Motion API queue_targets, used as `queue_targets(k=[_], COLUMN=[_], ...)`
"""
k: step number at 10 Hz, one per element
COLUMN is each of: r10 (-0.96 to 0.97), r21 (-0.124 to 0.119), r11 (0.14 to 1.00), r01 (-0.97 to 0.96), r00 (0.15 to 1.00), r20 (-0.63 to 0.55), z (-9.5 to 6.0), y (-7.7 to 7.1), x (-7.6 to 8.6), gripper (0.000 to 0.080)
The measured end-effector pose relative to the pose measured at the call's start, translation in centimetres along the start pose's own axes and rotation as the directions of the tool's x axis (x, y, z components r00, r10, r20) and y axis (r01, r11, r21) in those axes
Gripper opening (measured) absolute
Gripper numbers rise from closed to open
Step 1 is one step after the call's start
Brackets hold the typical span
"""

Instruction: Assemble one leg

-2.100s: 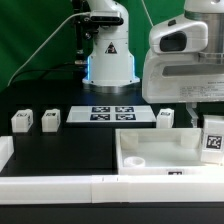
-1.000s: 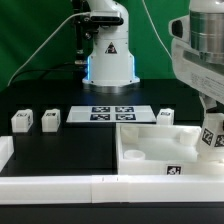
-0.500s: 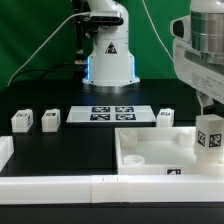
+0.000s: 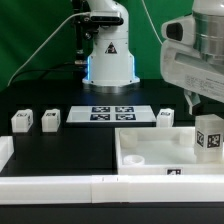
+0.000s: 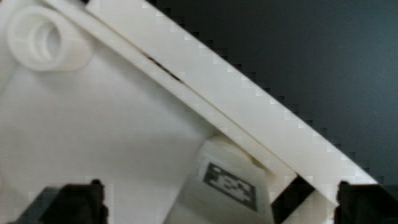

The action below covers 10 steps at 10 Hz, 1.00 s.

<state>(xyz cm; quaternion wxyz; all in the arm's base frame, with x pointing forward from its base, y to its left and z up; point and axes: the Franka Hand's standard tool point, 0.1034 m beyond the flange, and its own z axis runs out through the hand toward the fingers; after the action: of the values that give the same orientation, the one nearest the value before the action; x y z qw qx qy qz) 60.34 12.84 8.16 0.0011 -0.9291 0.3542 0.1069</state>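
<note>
Leg (image 4: 208,138) released from tool (image 4: 204,114), standing on the panel (image 4: 160,150) at the exterior view's right end.
Upright, long axis vertical, tagged face toward the exterior camera, straight at 6 o'clock under the tool. Seemingly at rest on the panel, lower end seated in the panel's corner socket. Plainly visible sockets (image 4: 135,158) at about 8 and 9 o'clock from the leg in the exterior view, well apart. A round socket (image 5: 45,45) also in the wrist view, far from the fingertips (image 5: 71,200). Next move judged to hinge on the lower end being in a socket with the axis kept vertical. Arm in from 1 o'clock, wrist pointing straight down. Spare legs (image 4: 49,119) at 9 to 10 o'clock, either side of the marker board (image 4: 110,113).
</note>
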Motion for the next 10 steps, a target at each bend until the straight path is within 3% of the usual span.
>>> queue_targets(k=[3,5,7,8,10], r10=[-0.382,-0.593,-0.782,-0.810,-0.800], r21=[-0.045,-0.048,-0.045,-0.041,-0.042], r11=[0.923,0.804,0.622,0.586,0.598], r01=[0.381,0.593,0.781,0.809,0.800], r00=[0.924,0.805,0.624,0.587,0.599], r20=[-0.004,0.003,0.014,0.015,0.015], z=[-0.1,-0.2,-0.3,-0.3,-0.3], y=[0.6,0.7,1.0,1.0,1.0], x=[0.4,0.6,1.0,1.1,1.1], gripper=[0.0649,0.0649,0.0649,0.0649,0.0649])
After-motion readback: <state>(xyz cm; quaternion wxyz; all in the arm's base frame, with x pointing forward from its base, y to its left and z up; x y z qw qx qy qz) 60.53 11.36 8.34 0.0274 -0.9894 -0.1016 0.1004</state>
